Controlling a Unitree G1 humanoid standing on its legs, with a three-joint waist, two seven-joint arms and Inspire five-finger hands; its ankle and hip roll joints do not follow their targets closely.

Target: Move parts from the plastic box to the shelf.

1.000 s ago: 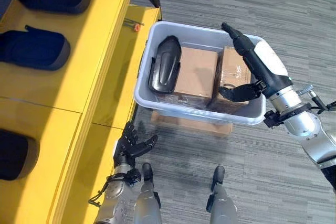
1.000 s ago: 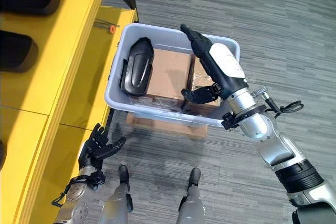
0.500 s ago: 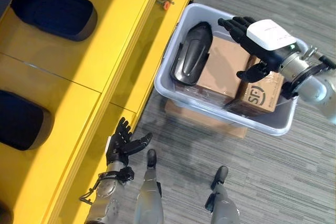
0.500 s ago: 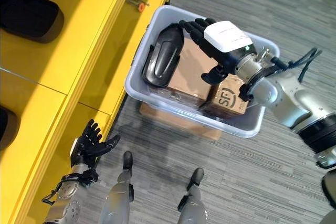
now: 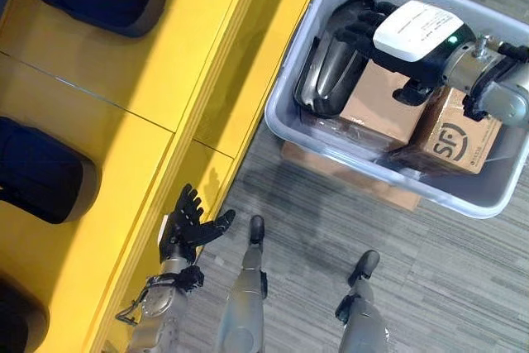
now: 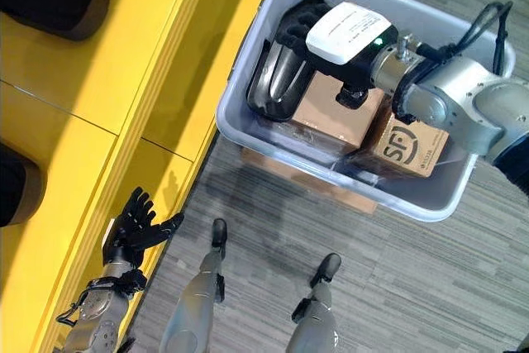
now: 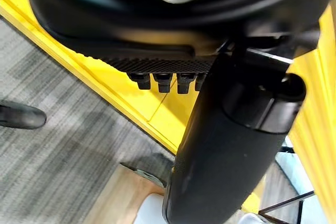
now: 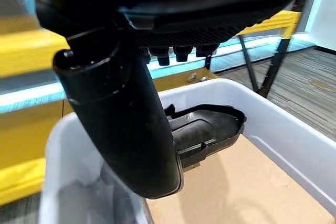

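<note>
Reaching into the grey plastic box [image 5: 355,157], the right hand [image 5: 388,31] lay over the upper end of the black moulded plastic part [image 5: 329,80], its fingers [image 6: 291,29] extended across that end; whether they were clamped on it could not be told from the head views, and the right wrist view showed the fingers straight with the part beyond them. The part lay inside the box, against the wall nearest the yellow shelf [image 5: 124,146], propped partly on a brown cardboard carton [image 5: 378,105]. Its long axis ran roughly parallel to that wall, one end pointing toward the box's far corner under the hand and the other, rounded end pointing toward the near wall. A second brown cardboard carton [image 5: 459,134] with black print sat just beside the first, under the right wrist. The box rested on a flat wooden board [image 5: 364,183] on the grey carpeted floor [image 5: 463,287].

The left hand [image 5: 186,229] hung low beside the shelf's front edge, fingers spread apart and straight, holding nothing. Dark padded parts [image 5: 41,171] lay on the shelf, well apart from the box.
</note>
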